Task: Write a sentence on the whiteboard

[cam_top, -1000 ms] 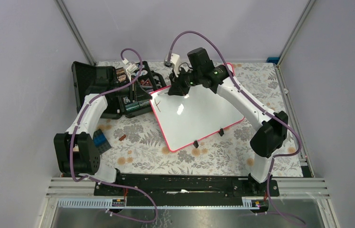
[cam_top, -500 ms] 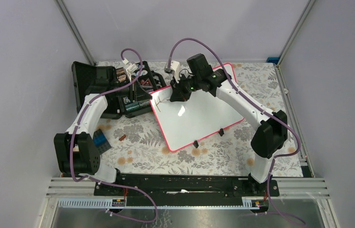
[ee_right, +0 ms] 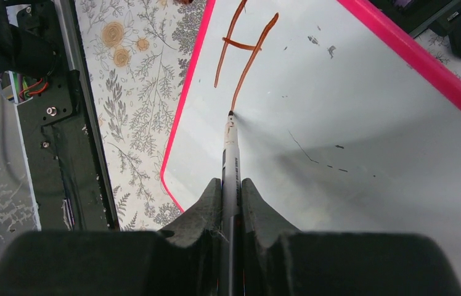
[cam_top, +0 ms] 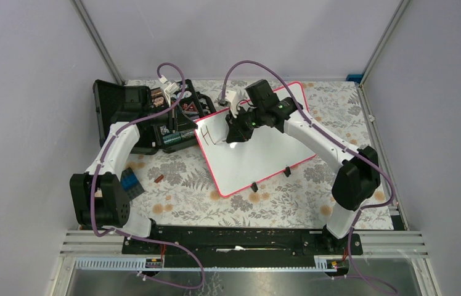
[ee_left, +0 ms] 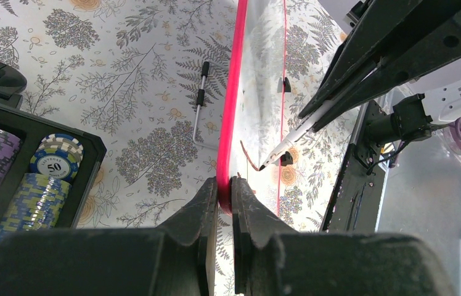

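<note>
Floral-patterned cloth covers the surface (cam_top: 172, 203), with plain purple-grey walls around it. At the bottom of the top view, the 2 arm bases sit on a black rail (cam_top: 240, 237). Above them, in mid-frame, lies the large flat white rectangular whiteboard (cam_top: 259, 154) with its thin pink-red rim, turned askew. Its 2 small black clips (cam_top: 254, 185) sit on the lower long edge. At the board's upper-left corner, the left arm's fingers (ee_left: 211, 196) are pressed onto the pink rim, 1 on each face. Just right of that corner, the right arm's fingers (ee_right: 214, 196) pinch a slim white marker pen (ee_right: 231, 148). Its dark tip touches the board at the foot of a brownish handwritten letter H (ee_right: 243, 46), the only part of the sentence on the board. Farther back, at the upper left of the top view, an open black plastic case (cam_top: 114, 102) holds stacked poker chips (ee_left: 55, 157), just beside the board's corner.
</note>
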You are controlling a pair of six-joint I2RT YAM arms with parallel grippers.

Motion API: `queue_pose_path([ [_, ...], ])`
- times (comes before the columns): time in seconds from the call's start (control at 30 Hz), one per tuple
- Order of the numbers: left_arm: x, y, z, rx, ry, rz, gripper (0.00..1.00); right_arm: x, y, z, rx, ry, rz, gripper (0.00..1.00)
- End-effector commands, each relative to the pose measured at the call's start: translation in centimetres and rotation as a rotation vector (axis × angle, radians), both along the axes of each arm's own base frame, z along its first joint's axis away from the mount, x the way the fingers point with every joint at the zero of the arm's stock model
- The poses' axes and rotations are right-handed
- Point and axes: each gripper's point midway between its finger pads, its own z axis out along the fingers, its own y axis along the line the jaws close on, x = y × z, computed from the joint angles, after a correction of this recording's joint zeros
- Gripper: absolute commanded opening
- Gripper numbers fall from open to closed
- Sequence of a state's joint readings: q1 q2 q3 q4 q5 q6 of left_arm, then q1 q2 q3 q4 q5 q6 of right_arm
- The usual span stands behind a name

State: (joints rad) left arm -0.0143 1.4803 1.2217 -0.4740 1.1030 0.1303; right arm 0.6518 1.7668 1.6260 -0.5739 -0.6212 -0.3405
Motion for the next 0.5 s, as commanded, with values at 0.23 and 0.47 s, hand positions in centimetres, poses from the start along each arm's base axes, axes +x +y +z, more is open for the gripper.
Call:
queue_pose_path([
  [0.23, -0.1, -0.7, 1.1, 0.010, -0.098, -0.036, 0.00, 2.1, -0.6, 7.0, 0.133, -0.125, -0.057, 0.00],
  [0.47, -0.2, -0.8, 1.2, 0.010, -0.100, -0.039, 0.00, 3.6, -0.6, 6.6, 0.132, -0.124, -0.096, 0.00],
])
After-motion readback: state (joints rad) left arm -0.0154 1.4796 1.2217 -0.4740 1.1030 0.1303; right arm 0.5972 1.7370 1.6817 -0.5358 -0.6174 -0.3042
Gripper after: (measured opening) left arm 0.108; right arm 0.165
